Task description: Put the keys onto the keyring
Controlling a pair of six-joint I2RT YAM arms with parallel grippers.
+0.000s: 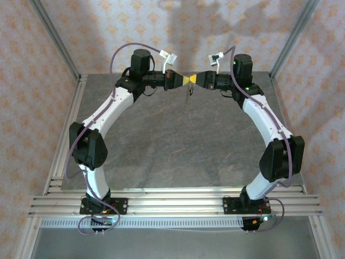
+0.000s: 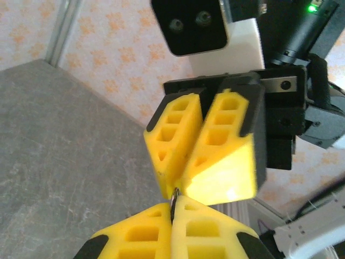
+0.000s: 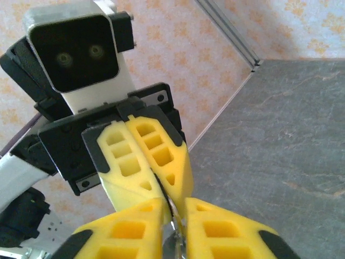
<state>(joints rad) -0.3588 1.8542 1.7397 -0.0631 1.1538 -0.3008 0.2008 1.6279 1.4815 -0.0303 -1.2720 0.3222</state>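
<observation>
Above grey stone tabletop (image 1: 161,145) — thin, wiry keyring (image 1: 187,100), silvery, mid-air.

Grey stone tabletop (image 1: 161,145), floral-papered walls (image 1: 32,81)

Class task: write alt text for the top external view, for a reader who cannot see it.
Two white-and-black robot arms meet fingertip to fingertip over the far middle of a grey table, the left gripper and right gripper touching at their yellow tips. A thin metal strand dangles beneath that meeting point.
</observation>
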